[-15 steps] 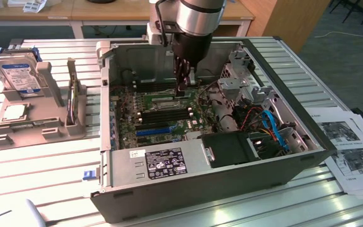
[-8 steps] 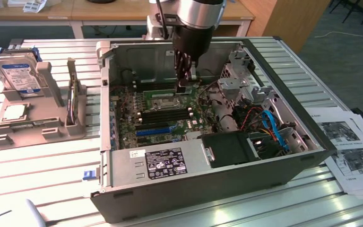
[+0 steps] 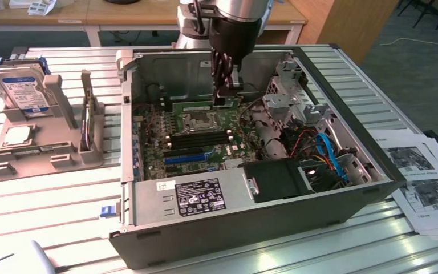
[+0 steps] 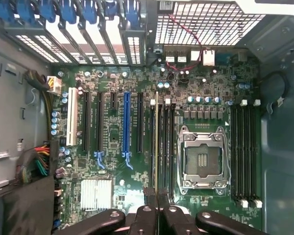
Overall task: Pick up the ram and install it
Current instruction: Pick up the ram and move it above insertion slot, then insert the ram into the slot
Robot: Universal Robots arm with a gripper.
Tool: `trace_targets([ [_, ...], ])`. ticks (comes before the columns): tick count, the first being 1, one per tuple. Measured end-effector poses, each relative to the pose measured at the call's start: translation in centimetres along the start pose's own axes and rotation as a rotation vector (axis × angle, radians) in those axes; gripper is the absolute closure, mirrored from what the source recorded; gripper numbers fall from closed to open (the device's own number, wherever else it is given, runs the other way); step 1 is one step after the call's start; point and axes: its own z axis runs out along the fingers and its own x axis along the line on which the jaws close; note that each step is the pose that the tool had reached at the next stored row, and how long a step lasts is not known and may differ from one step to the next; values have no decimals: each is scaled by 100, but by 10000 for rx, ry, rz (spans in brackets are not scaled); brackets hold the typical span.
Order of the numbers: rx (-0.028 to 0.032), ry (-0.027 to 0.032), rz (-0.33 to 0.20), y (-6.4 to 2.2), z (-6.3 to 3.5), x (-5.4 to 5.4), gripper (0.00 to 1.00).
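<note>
My gripper reaches down into the open computer case and is shut on the ram, a thin green stick held lengthwise over the motherboard. In the wrist view the ram shows edge-on as a pale narrow line running away from the fingers. It lines up with the black memory slots between the long blue slot and the processor socket. I cannot tell whether its lower edge touches a slot. More black slots lie on the socket's other side.
A hard drive stands in a grey holder at the exterior view's left. Inside the case are the power supply, a black drive cage, blue and red cables and a silver heatsink. Printed papers lie at the right.
</note>
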Motion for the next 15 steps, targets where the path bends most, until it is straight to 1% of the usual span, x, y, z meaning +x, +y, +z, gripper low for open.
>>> trace_targets([
  [3,1,16,2,1,-16,-2,88],
  [15,0,18,2,2,-17,-2,88],
])
